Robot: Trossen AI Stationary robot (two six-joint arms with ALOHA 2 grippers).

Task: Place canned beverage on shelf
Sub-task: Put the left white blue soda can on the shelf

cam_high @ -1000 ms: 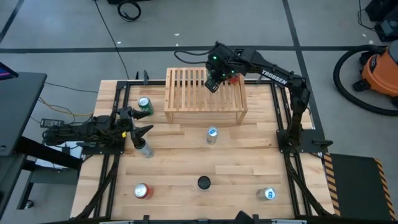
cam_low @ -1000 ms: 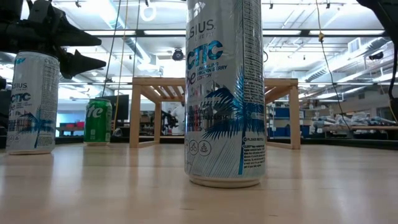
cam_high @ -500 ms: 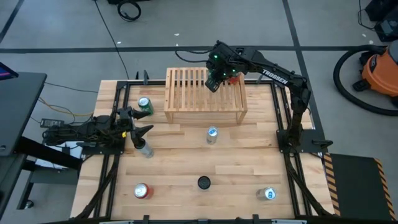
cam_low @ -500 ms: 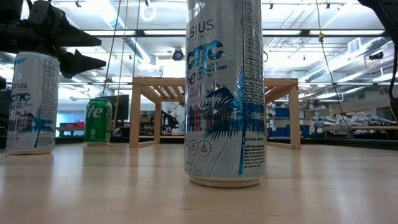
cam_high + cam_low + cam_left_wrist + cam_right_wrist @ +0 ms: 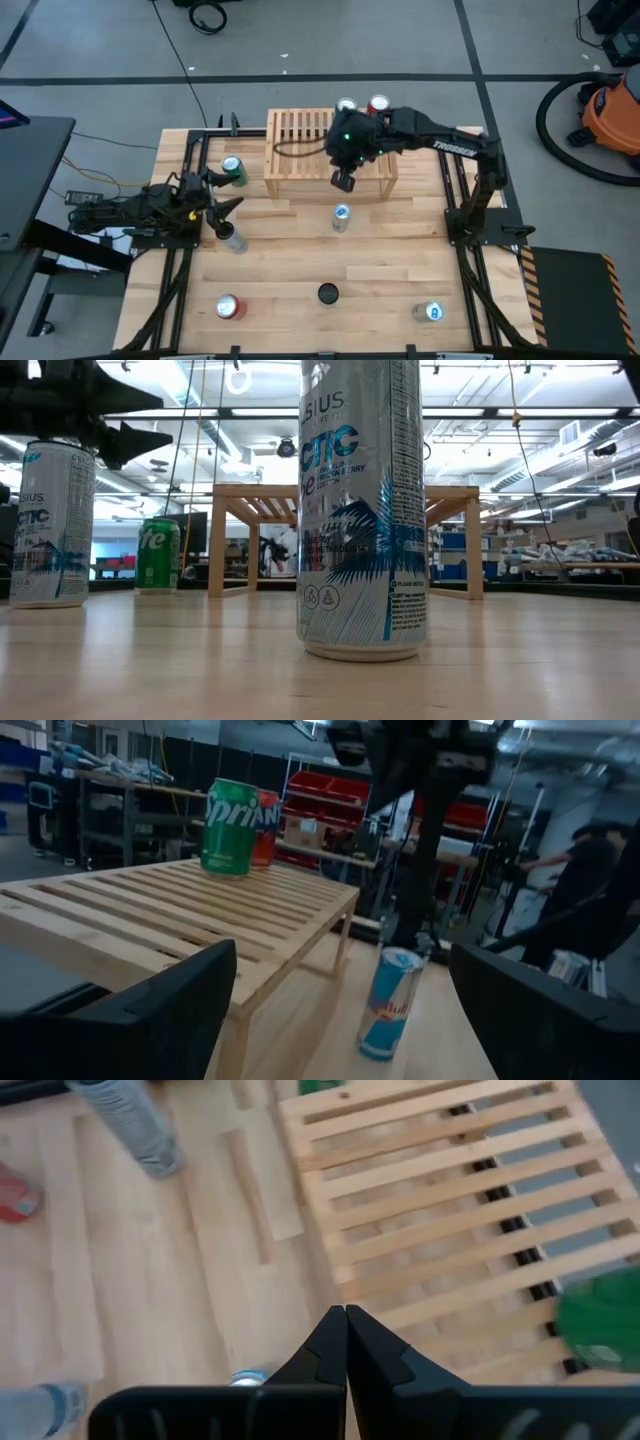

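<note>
The light-wood shelf point(image 5: 300, 150) stands at the table's far middle. Two cans stand upright on its far right part: a green one point(image 5: 346, 105) point(image 5: 230, 826) and a red one point(image 5: 378, 103). My right gripper point(image 5: 343, 181) point(image 5: 346, 1318) is shut on nothing. It hangs over the shelf's near edge, pointing down at a slant. A blue-and-silver can point(image 5: 341, 216) stands on the table just in front of it. My left gripper point(image 5: 222, 195) point(image 5: 340, 1020) waits open at the table's left, above a tall silver can point(image 5: 233, 240).
On the table stand a green can point(image 5: 233, 168) left of the shelf, a red can point(image 5: 228, 307) near left, a black round thing point(image 5: 328, 293) and a blue can point(image 5: 433, 312) near right. Bare wood lies between them. A person point(image 5: 580, 870) is beyond the table.
My right gripper, still shut, has swung from over the shelf's far right part toward the table's near edge. It now hangs over the shelf's front edge and leaves the two cans on the shelf in plain view. My left gripper has tipped up a little.
</note>
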